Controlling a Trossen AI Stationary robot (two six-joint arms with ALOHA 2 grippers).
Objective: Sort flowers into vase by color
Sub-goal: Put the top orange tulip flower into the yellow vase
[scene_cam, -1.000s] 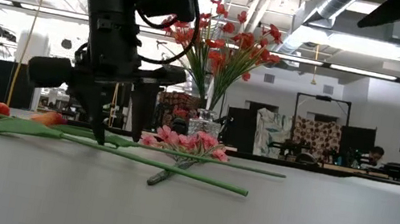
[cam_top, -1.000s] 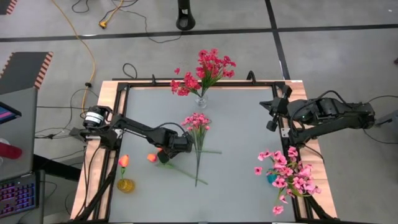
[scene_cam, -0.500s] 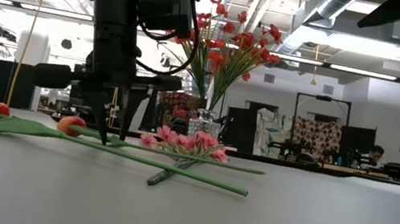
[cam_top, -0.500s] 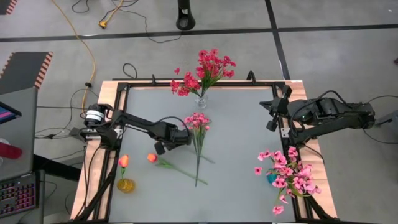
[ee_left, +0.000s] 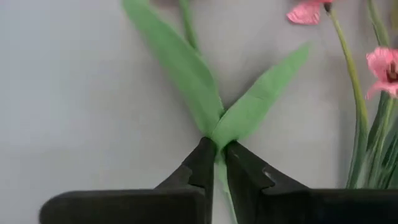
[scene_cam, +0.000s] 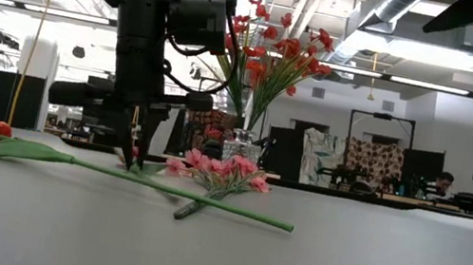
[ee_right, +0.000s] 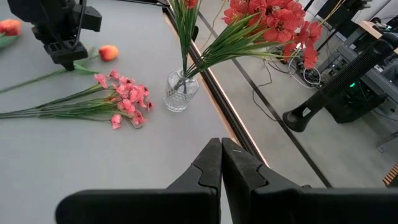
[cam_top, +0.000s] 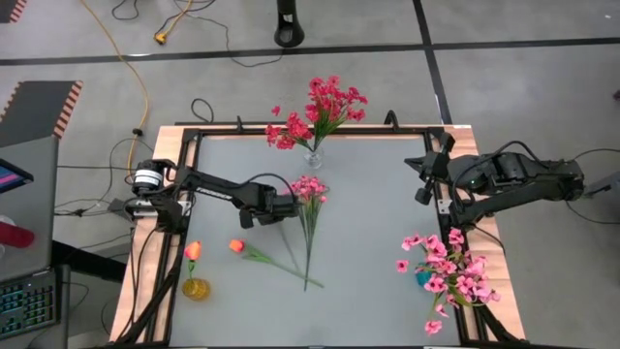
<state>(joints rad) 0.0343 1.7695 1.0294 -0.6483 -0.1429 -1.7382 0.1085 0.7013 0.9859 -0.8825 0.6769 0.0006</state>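
Left gripper (ee_left: 216, 163) is pinching the green leafy stem (ee_left: 219, 124) of one orange tulip-like bud (cam_top: 235, 246) near table centre; thin leaf is likely slipping free. Right gripper (ee_right: 221, 160), closed empty, is waiting far right.

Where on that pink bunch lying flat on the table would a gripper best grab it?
Probably the bare green stems, below the blossoms. The pink spray lies flat, its heads toward the clear vase and its stems bundled into a narrow line. Coming straight down with fingers across the stems should close on all without crushing blooms.
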